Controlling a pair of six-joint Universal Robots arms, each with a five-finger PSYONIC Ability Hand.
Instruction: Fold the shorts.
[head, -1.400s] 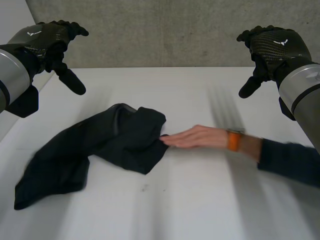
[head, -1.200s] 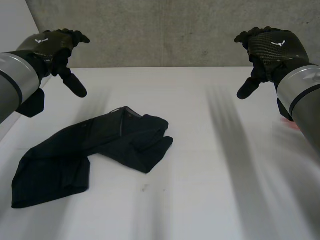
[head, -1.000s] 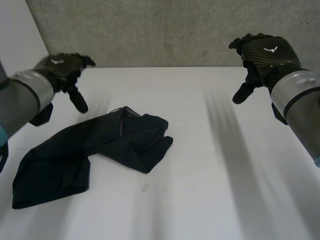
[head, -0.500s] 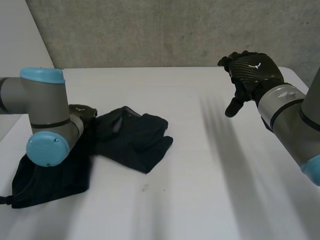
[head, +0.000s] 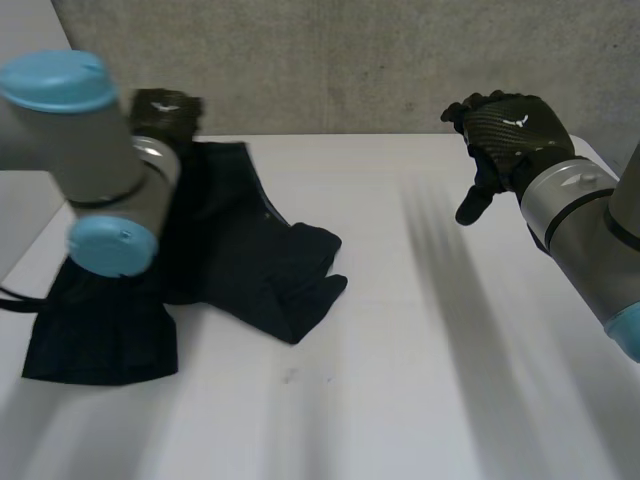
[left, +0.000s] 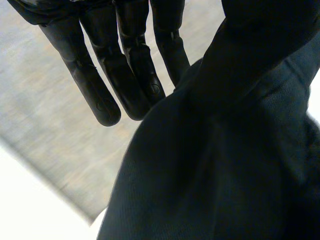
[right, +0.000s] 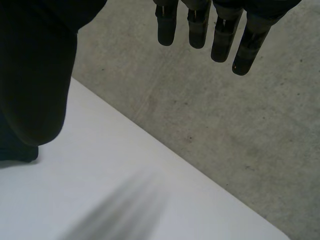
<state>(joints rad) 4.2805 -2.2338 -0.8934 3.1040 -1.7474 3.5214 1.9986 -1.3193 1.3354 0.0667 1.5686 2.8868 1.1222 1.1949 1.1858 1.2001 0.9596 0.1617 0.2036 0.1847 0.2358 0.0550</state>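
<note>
The dark shorts lie crumpled on the left half of the white table, with one part pulled up off the surface. My left hand is shut on that raised part, at the back left above the table. In the left wrist view the cloth hangs beside the hand's fingers and covers the thumb side. My left arm hides part of the shorts. My right hand hovers open over the back right of the table, far from the shorts, its fingers straight and holding nothing.
A grey concrete wall runs behind the table's far edge. The table's left edge lies close to the lower end of the shorts.
A person's hand drew away from the shorts. My left hand dropped onto the shorts, closed, and lifted a part of them up and back. My right hand shifted slightly inward.
</note>
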